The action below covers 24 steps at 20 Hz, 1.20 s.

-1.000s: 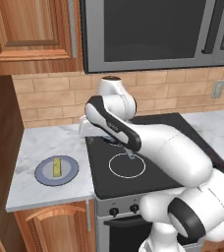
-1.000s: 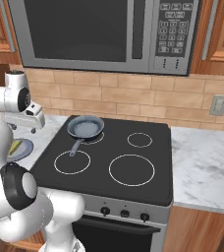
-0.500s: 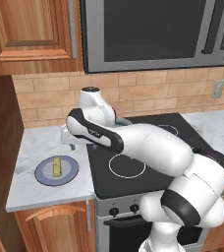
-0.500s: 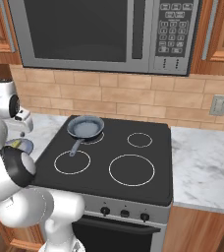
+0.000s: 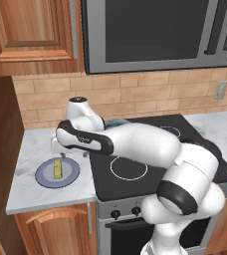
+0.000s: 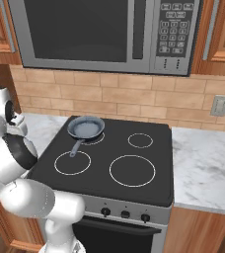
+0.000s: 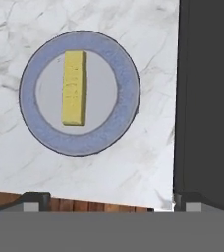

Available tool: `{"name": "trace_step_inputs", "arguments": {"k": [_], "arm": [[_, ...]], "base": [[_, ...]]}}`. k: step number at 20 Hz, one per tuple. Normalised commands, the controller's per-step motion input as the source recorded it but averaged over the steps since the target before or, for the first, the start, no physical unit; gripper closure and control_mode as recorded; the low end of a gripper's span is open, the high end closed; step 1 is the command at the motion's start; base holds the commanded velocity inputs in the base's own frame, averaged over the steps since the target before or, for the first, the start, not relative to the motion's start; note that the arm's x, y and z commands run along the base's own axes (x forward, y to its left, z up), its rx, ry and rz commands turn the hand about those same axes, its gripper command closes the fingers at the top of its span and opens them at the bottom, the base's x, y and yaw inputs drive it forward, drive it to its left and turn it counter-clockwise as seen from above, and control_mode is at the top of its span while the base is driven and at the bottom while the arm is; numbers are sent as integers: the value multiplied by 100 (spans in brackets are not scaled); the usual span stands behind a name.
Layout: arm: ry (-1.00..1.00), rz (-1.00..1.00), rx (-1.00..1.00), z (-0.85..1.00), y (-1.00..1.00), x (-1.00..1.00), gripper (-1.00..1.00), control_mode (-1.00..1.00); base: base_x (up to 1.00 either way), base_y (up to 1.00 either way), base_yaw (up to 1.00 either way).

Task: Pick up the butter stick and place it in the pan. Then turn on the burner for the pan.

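Open air lies above the butter stick (image 7: 74, 88), alone on its plate (image 7: 126, 93), with bare marble bench (image 7: 148, 157) around and the cooktop (image 7: 207, 98) edge beside.

Tan brick backsplash (image 6: 109, 96) on far wall, steel microwave (image 6: 99, 32) above, wood cabinets (image 5: 31, 35) far left, white marble counter (image 6: 203, 163) at right.
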Motion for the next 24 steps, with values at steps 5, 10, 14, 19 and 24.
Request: {"name": "trace_step_inputs", "arguments": {"k": [5,10,14,19,24], "arm": [[-1,-1,-4,-34,20,6,-100,-100],[0,-1,-1,-28,25,21,-100,-100],[0,0,0,-27,22,34,-100,-100],[0,0,0,-27,19,33,-100,-100],[0,0,0,-27,23,32,-100,-100]], "base": [[0,0,0],[0,0,0],[0,0,0],[0,0,0],[0,0,0]]}}
